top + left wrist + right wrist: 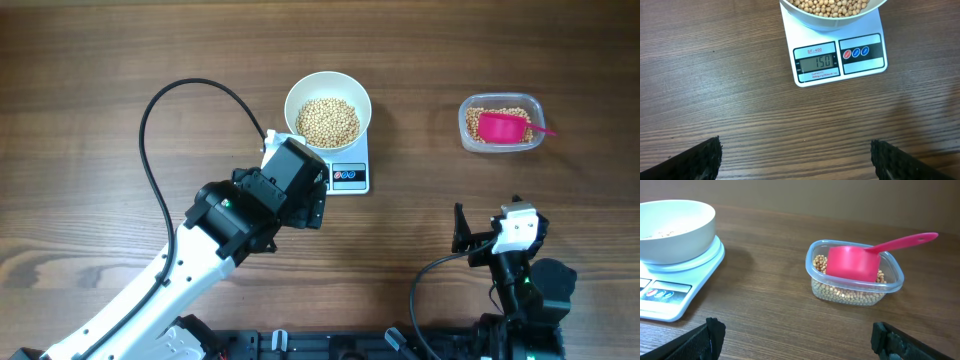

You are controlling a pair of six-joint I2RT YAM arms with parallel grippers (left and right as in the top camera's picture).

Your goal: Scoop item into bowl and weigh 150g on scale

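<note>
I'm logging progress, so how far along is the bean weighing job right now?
Looks done: the bowl of beans sits on the scale, whose display reads 150. The pink scoop rests in the clear container. In hand: nothing; the left gripper and right gripper are both open and empty. Left: apparently nothing more.

On the table (100,60) the scale (350,178) is set near the middle. The bowl (293,100) is placed on its rear part, and beans (330,122) are held in it. Well apart to the right a container (466,125) is set, with more beans and a scoop (503,127) laid in it, the handle rested over the right rim. The left gripper (795,160) is positioned just before the scale, and the right gripper (797,340) before the container.
</note>
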